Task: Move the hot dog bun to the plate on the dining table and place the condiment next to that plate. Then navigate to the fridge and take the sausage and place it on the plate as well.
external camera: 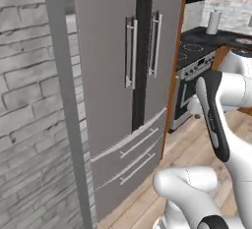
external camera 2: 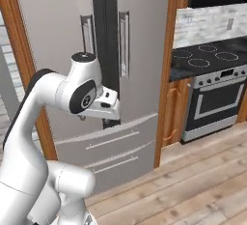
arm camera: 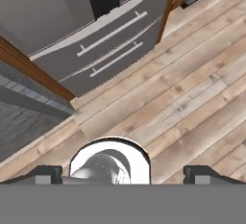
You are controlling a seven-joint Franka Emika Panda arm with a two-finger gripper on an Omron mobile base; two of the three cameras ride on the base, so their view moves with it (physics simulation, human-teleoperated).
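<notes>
Floorboards of pale wood (arm camera: 192,98) lie nearest, directly under the hand, which looks down at them. The fingers (arm camera: 122,172) stand spread as wide as they go, with nothing between them: the two dark tips sit far apart at the bottom of the hand view. The arm is folded up in front of the base, its wrist (external camera 2: 103,104) level with the lower part of the doors.

Beyond the boards stands the fridge (external camera: 118,100), tall and grey, upright between a wooden side panel and a grey brick wall (external camera: 29,125). Its long axis runs floor to ceiling; its front faces the robot, a little aslant in both base views. The two long door handles (external camera: 131,53) run vertically on either side of the dark centre seam, and two drawer fronts with horizontal bars (arm camera: 108,35) close the bottom. Doors and drawers all look shut.

Farther off, to the right of the fridge, a stove (external camera 2: 212,98) with a black cooktop stands against a pale tiled wall.

As a judgement: the drive to the fridge appears done or almost done. What is left is opening a door, finding and taking the sausage, which presumably lies inside behind the closed doors, and carrying it back to the plate. Whether the bun and condiment steps are complete cannot be told from here.
</notes>
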